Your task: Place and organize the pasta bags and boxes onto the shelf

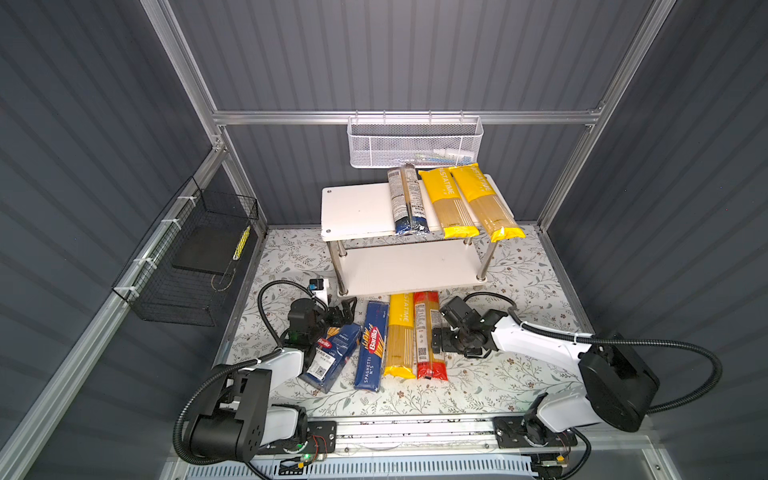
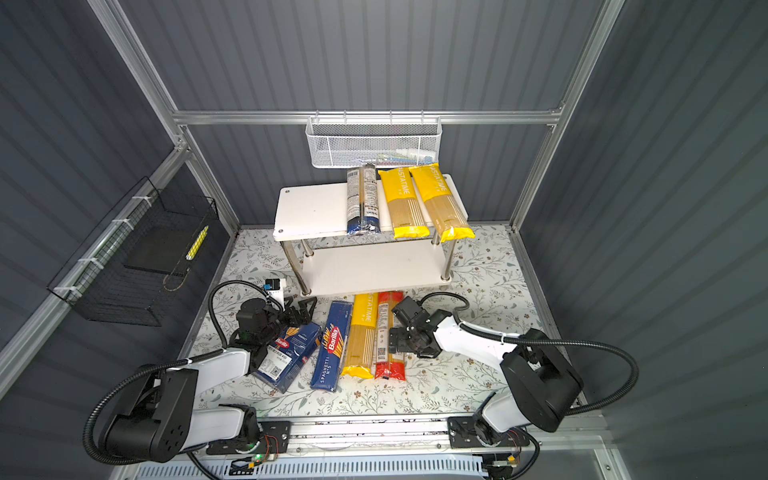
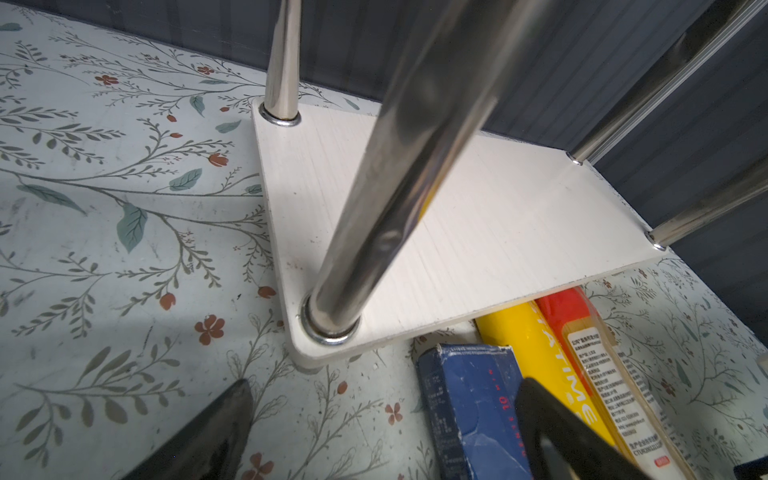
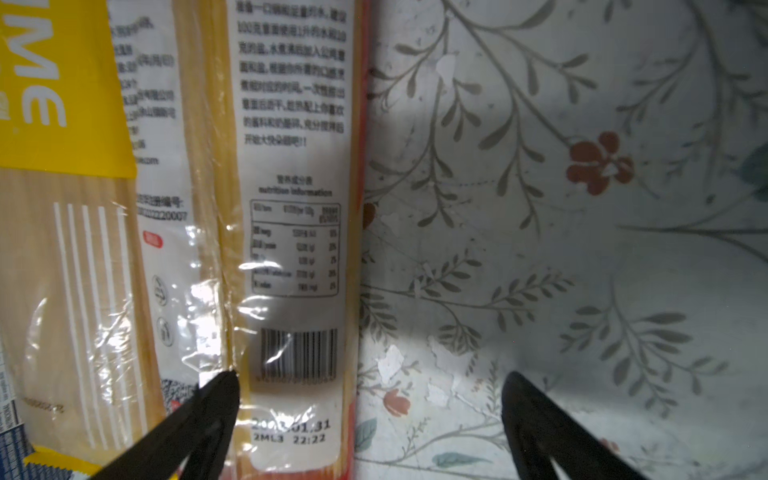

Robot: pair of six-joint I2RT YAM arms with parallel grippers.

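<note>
**Two robot arms over pasta packs laid before a white two-tier shelf**

The shelf (image 1: 357,208) is two smooth white rectangular boards on shiny chrome posts. It stands at the back of a floral-printed mat (image 1: 519,374).

Three long, slim bags lie side by side on its top board. They are a dark-blue-ended bag (image 1: 407,199) with white labels, a yellow bag (image 1: 446,203) and a second yellow bag (image 1: 484,203).

Four packs lie in a row on the mat in front:
- a wide blue cardboard box (image 1: 332,353) with a white sticker
- a long narrow blue box (image 1: 372,345)
- a third yellow bag (image 1: 401,336)
- a red-ended bag (image 1: 428,336)

The far ends of these two bags sit under the lower board.

The left gripper (image 1: 347,309) hangs by the shelf's front left post, jaws apart and empty. The right gripper (image 4: 370,395) is spread wide and holds nothing. One black fingertip (image 4: 220,395) is over the red-ended bag's glossy clear wrap, the other over the mat.
</note>
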